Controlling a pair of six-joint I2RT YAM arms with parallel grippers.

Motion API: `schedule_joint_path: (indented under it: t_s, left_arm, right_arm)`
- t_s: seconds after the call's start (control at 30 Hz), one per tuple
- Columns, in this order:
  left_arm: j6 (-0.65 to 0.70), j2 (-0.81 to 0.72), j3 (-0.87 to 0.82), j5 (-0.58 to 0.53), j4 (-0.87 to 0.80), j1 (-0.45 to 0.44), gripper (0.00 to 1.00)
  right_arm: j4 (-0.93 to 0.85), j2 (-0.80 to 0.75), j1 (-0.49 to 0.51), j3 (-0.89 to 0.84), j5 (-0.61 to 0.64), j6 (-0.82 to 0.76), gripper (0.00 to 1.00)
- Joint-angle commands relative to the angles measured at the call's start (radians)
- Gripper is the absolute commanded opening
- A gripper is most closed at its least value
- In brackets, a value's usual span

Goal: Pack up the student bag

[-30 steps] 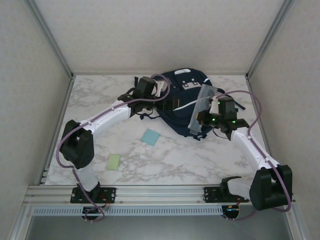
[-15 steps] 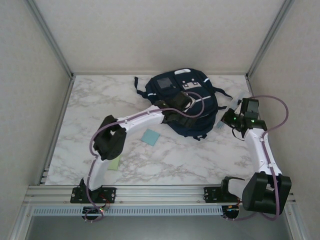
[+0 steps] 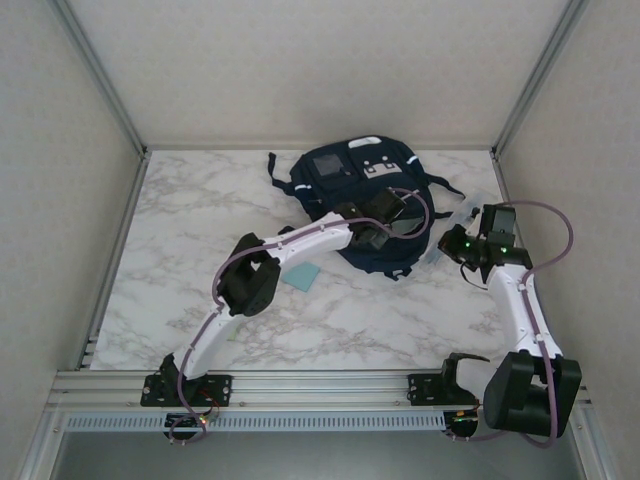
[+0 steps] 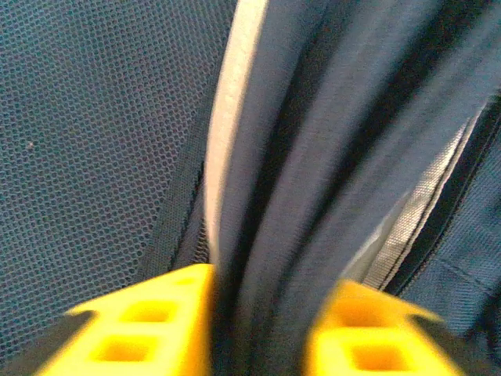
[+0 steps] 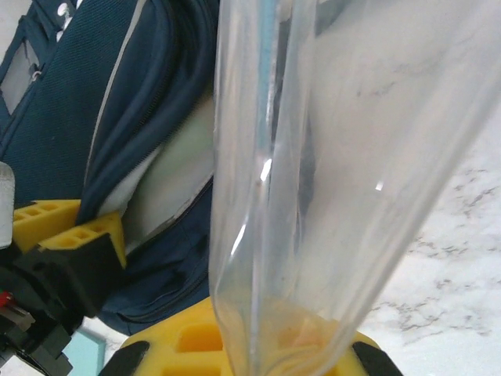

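Observation:
The student bag (image 3: 335,185), dark navy with a grey patch, lies at the back middle of the marble table. My left gripper (image 3: 390,222) reaches across it and is shut on a fold of its navy fabric (image 4: 266,235) by a white stripe; the yellow fingers (image 4: 149,325) pinch it from both sides. My right gripper (image 3: 455,240) sits just right of the bag, shut on a clear plastic pouch (image 5: 329,157) that stands up from its yellow fingers (image 5: 188,341). In the right wrist view the bag (image 5: 117,94) gapes, showing pale lining, with the left gripper's fingers (image 5: 70,227) at its edge.
A light blue paper square (image 3: 300,277) lies in front of the bag, partly under my left arm. Metal frame posts (image 3: 100,80) and grey walls close in the table (image 3: 180,210) on three sides. Dark straps trail from the bag's left and right.
My left arm has swung right across the bag and shut on its fabric. My right gripper has carried the clear pouch off the bag, to the right and lower.

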Motion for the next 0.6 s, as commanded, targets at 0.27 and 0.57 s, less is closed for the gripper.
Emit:
schedule_joint_path:
  t_s: [0.27, 0.57]
  left_arm:
    - [-0.293, -0.196, -0.052, 0.447, -0.084, 0.15, 0.0]
    - [-0.381, -0.29, -0.079, 0.634, -0.031, 0.148, 0.0]
  right_arm:
    - [0.441, 0.052, 0.042, -0.141, -0.318, 0.345, 0.0]
    - [0.745, 0.128, 0.195, -0.191, -0.173, 0.543, 0.0]
